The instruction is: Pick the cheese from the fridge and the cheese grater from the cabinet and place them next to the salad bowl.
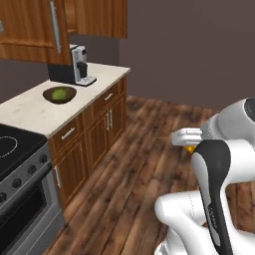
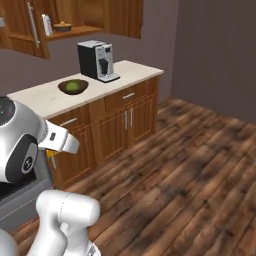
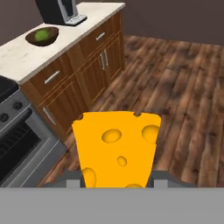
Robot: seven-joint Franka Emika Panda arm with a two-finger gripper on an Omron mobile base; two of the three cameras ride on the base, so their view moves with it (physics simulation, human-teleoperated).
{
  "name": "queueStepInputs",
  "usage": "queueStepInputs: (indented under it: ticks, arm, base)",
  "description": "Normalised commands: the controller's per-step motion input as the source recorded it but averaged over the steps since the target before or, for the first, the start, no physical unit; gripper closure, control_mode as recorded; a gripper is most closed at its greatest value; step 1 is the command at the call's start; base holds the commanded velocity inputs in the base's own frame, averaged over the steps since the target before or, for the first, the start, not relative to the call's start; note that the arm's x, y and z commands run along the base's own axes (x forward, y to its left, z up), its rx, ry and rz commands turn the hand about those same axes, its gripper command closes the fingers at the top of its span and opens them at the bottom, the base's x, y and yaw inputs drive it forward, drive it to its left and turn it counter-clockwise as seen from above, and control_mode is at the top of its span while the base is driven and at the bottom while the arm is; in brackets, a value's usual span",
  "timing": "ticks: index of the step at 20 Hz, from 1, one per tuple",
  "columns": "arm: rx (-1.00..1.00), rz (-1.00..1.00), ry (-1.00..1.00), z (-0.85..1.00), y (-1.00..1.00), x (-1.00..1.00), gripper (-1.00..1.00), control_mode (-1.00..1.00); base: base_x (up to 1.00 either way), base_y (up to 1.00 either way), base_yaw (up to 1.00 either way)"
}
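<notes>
Cheese (image 3: 116,151) in hand (image 3: 117,183), mid-air

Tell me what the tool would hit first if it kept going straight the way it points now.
Probably the wooden floor in front of the lower cabinets. The tool, shut on the cheese, aims down and forward; depth is hard to judge.

readable text: none in any view
coffee machine (image 2: 98,60): no legible brand or label
stove (image 1: 20,164) knobs: no readable markings
robot arm casing: small dark marks in the right base view, too small to read
cheese (image 3: 116,151): plain, holes only
</notes>
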Motion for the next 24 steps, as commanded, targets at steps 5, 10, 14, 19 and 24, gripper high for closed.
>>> queueStepInputs:
  ticks: [5, 10, 14, 19, 24]
  arm:
    - [0.0, 0.0, 0.0, 0.0, 0.0, 0.0, 1.0, 1.0]
    - [0.0, 0.0, 0.0, 0.0, 0.0, 0.0, 1.0, 1.0]
    - [0.0, 0.0, 0.0, 0.0, 0.0, 0.0, 1.0, 1.0]
    - [0.0, 0.0, 0.0, 0.0, 0.0, 0.0, 1.0, 1.0]
    - [0.0, 0.0, 0.0, 0.0, 0.0, 0.0, 1.0, 1.0]
  base:
    - [0.89, 0.01, 0.0]
    - [0.91, 0.0, 0.05]
    - [0.87, 0.0, 0.16]
    - [0.84, 0.0, 0.2]
    - [0.78, 0.0, 0.31]
